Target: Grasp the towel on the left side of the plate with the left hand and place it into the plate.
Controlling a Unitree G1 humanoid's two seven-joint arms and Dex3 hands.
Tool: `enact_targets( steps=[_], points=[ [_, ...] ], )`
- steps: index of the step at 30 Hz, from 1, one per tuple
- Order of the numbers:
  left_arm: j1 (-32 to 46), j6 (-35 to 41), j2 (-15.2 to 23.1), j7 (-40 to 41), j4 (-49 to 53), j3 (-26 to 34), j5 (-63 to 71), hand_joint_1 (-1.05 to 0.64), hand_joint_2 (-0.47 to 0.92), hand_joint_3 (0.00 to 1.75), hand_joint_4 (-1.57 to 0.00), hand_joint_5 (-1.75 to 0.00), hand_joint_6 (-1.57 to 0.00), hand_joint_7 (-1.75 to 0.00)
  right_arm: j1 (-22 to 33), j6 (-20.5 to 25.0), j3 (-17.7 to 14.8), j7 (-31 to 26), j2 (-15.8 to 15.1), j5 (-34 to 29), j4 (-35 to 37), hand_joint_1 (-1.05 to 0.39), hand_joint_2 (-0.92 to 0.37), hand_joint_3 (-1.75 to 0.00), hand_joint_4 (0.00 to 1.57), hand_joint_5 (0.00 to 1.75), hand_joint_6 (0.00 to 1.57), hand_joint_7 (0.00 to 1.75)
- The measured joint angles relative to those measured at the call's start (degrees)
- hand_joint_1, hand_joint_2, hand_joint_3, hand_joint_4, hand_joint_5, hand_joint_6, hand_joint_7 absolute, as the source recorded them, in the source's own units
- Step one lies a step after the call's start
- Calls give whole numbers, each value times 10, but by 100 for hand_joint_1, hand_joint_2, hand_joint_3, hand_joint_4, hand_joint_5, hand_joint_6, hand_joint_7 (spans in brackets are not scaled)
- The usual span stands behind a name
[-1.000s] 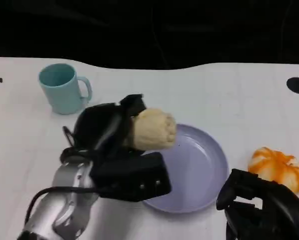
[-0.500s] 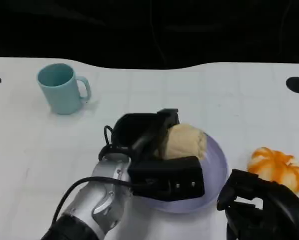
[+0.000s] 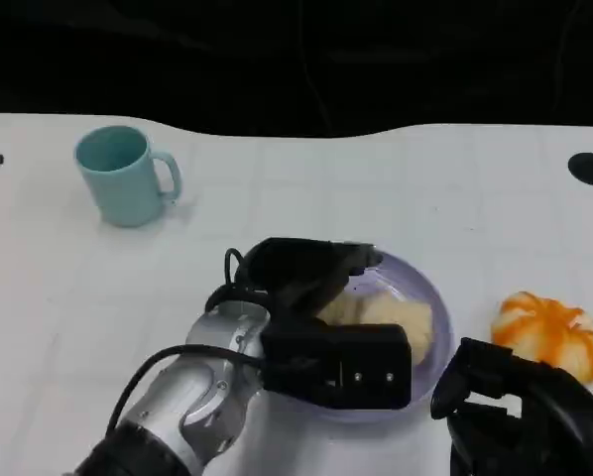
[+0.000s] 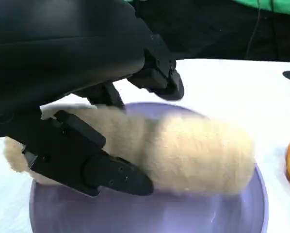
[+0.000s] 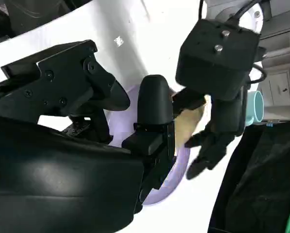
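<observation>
A: Towel, cream, rolled, lying across the purple plate, its left end over the left rim. Seen from the left wrist as resting on the plate, one end near the far rim.

B: Left hand?

A: Over the plate, fingers curved around the roll from both sides. Touching the pile on the near side, apparently. Grip loosened: the fingers are opening.

B: Right hand?

A: Low at the table's near edge, right of the plate, nothing seen in it. Fingers bent, nearly closed.

B: Risks from here?

A: Judged, not observed. Fingers snagging in the fuzzy pile on withdrawal, dragging the roll back over the rim. Lifting before a full release, same result. Roll possibly rocking toward the right rim if nudged, being round. Plate light and shallow, likely to slide if the wrist block presses its near edge.

B: Neighbours?

A: Teal mug well apart at far left; orange pumpkin-shaped object right of the plate, near but not touching.
</observation>
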Motion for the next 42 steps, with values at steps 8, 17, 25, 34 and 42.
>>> enact_targets(
  steps=[8,17,25,34,42],
  points=[
    [17,-6,29,-14,-57,0,9,-70,92,21,-23,-23,-21,-1,-1,0,0,0,0,0,1,-3,-69,-107,70,175,53,164],
    [99,29,74,-115,-232,74,-63,-52,92,23,-41,-35,-41,-9,-2,0,0,0,0,0,0,-4,-68,-108,70,175,53,164],
    [222,4,72,-97,-343,166,-171,-34,92,18,-67,-75,-72,-15,-3,1,0,0,0,0,0,-5,-67,-108,71,175,54,164],
    [368,-114,22,5,-348,235,-282,-12,74,65,-62,-135,-72,-89,-6,2,1,-1,0,0,0,-6,-67,-108,72,175,55,163],
    [465,-85,-42,7,-417,270,-427,-10,45,139,-88,-170,-82,-144,-7,3,3,-4,0,-1,0,-5,-66,-110,73,175,56,162]
  ],
)
